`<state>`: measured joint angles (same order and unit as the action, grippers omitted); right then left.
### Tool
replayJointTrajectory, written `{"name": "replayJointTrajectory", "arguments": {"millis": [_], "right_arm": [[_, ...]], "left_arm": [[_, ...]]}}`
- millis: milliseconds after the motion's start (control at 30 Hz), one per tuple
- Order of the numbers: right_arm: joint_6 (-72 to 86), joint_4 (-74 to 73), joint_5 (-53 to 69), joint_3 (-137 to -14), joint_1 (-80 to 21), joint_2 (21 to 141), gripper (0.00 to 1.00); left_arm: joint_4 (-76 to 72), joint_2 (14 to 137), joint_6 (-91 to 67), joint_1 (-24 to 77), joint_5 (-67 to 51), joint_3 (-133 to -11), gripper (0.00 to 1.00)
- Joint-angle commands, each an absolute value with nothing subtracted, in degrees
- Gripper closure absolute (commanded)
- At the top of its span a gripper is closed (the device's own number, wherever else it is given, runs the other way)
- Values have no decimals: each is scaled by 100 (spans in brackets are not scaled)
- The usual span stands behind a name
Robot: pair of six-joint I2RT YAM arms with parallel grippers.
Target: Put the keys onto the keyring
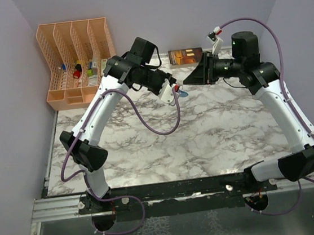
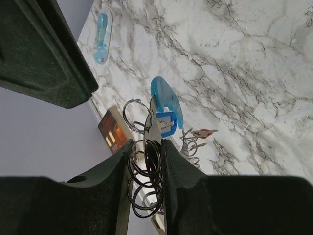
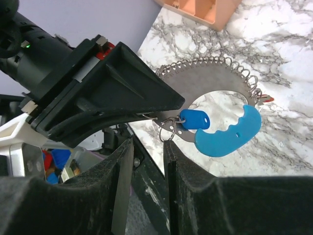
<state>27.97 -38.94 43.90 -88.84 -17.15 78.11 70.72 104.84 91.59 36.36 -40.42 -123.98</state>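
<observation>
Table [image 1: 221, 135] well below, left gripper [image 2: 146, 147] clamped on the keyring [image 2: 165, 98] in mid-air, right gripper [image 3: 147, 144] parted and empty just beside the dark blue key [image 3: 193, 120] (red key [image 3: 264, 99] out at the rings' far end), so a clumsy nudge could wrench the bunch loose!

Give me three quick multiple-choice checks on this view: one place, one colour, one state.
1. The orange organiser stands:
A. at the table's far left corner
B. at its near right edge
C. on the floor

2. The key tag beside the light-blue strap is:
A. green
B. blue
C. yellow

3. The left fingers are:
A. wide open
B. out of view
C. shut on the keyring

Answers:
1 A, the top view shows it by the back wall on the left.
2 B, the tag is plainly blue.
3 C, the rings sit pinched between them.
</observation>
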Motion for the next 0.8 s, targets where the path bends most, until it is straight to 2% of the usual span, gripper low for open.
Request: {"name": "replayJointTrajectory", "arguments": {"millis": [0, 400, 767], "right_arm": [[2875, -3766, 4707, -8612, -1696, 7840, 68], [2900, -3561, 4586, -8416, -1696, 7914, 68], [2892, -3551, 4687, -8420, -1696, 7998, 87]], "left_arm": [[6851, 10236, 9373, 3754, -3968, -12488, 100], [6860, 10308, 9368, 3840, -3938, -12551, 100], [6778, 10362, 9370, 3909, -3823, -12524, 100]]}}
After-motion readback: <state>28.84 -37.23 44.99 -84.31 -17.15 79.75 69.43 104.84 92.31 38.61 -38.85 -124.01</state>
